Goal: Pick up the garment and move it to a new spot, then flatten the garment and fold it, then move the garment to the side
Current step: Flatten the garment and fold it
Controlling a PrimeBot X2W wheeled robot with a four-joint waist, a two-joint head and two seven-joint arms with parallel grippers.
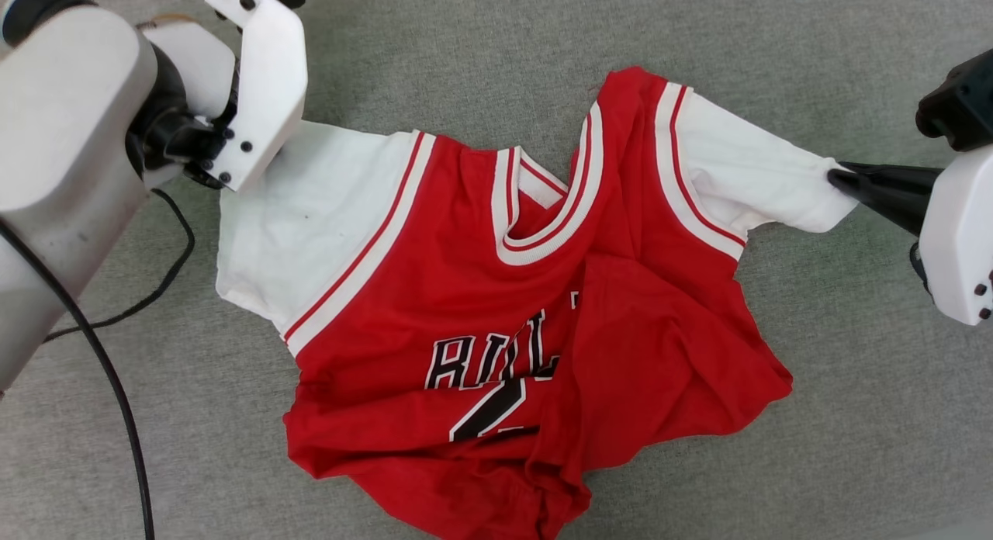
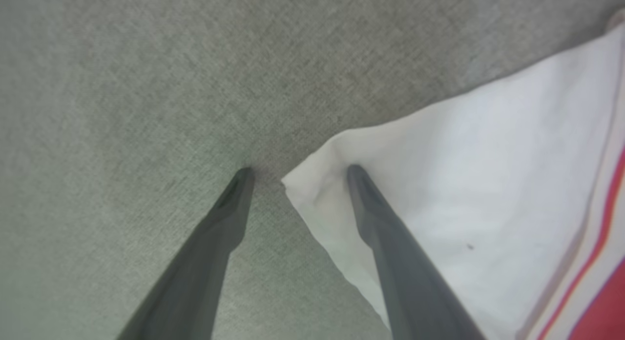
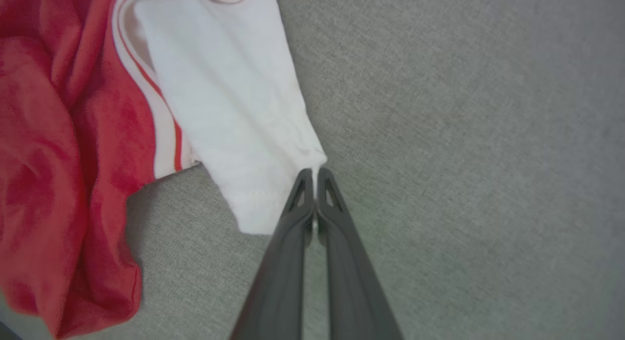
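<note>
The garment (image 1: 465, 307), a red jersey with white sleeves and black "BULLS" lettering, lies face up and rumpled on the grey cloth surface, its lower right part folded over the number. My left gripper (image 2: 298, 174) is open, straddling the corner of the left sleeve (image 2: 439, 193): one finger (image 2: 239, 193) rests on the bare surface, the other on the white cloth. My right gripper (image 3: 315, 176) is shut on the edge of the right sleeve's cuff (image 3: 254, 149). In the head view its dark fingers (image 1: 861, 185) meet that sleeve (image 1: 760, 179), which is drawn out to the right.
A black cable (image 1: 174, 261) trails over the grey surface (image 1: 853, 416) beside my left arm (image 1: 70, 136). Bare grey surface lies all around the jersey, widest at the right and the top.
</note>
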